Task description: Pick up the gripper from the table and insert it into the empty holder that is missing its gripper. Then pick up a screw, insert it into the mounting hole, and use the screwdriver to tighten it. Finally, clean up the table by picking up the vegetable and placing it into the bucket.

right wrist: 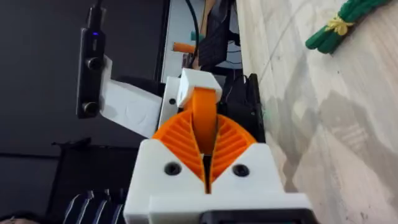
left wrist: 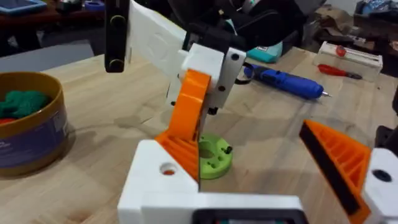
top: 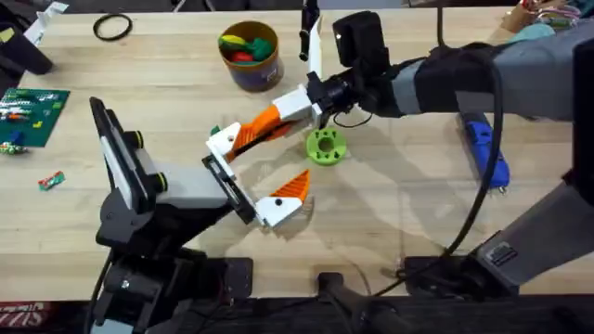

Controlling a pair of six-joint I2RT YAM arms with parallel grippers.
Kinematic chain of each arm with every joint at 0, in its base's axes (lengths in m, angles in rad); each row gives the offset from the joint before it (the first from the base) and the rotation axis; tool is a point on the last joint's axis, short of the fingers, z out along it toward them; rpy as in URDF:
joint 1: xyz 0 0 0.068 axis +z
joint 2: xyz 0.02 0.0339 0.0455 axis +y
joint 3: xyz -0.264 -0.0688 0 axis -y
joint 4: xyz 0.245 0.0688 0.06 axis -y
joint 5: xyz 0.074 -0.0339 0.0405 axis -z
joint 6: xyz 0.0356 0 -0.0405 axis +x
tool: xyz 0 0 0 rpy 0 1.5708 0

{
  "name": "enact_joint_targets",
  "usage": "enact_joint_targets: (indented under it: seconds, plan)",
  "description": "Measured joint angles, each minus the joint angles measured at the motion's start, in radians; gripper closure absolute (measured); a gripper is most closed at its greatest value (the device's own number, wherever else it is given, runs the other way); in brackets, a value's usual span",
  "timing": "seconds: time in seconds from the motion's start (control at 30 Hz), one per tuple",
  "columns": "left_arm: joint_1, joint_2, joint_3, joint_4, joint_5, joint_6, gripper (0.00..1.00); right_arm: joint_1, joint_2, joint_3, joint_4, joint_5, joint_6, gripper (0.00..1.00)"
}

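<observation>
The right gripper (top: 249, 135) pinches the orange gripper (top: 263, 123), its long axis aimed at the left arm's holder (top: 223, 142), whose jaws stand spread.

Both arms meet mid-table. The right arm stretches in from 3 o'clock, its right gripper (top: 264, 125) pinched tight on an orange finger. The left gripper (top: 251, 176) sits at 7 o'clock of it, jaws spread wide, pointing toward 2 o'clock.

A flat green disc with holes (top: 325, 147) lies mid-table. A blue electric screwdriver (top: 486, 154) lies right. A black ring (top: 112, 28) sits far left, a green circuit board (top: 31, 113) left.
</observation>
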Motion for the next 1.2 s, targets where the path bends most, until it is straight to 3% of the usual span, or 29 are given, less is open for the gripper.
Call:
enact_joint_targets:
  seconds: [0.17,0.27,0.63,0.7,0.77,1.0,1.2]
  plan:
    - [0.0,0.0,0.0,0.0,0.0,-0.002,0.013,0.0,0.0,0.0,0.0,0.0,0.002,0.979]
    - [0.0,0.0,0.0,0.0,-0.002,-0.003,0.013,0.002,0.0,0.0,-0.001,0.012,0.006,0.811]
    - [0.0,0.0,0.0,0.001,-0.003,-0.002,0.013,0.002,0.0,0.0,-0.001,0.026,0.008,0.736]
    - [0.0,0.0,0.0,0.001,0.0,-0.002,0.013,0.002,0.0,0.0,-0.003,0.03,0.008,0.657]
    - [0.0,0.0,0.0,0.001,0.0,-0.002,0.013,0.001,0.0,0.0,-0.001,0.03,0.009,0.48]
    - [0.0,0.0,0.0,0.001,0.001,-0.002,0.013,-0.001,0.0,0.0,0.043,0.025,0.009,0.03]
    - [0.0,0.0,0.0,0.001,0.001,-0.002,0.013,-0.014,0.0,0.0,0.046,0.033,0.008,0.012]
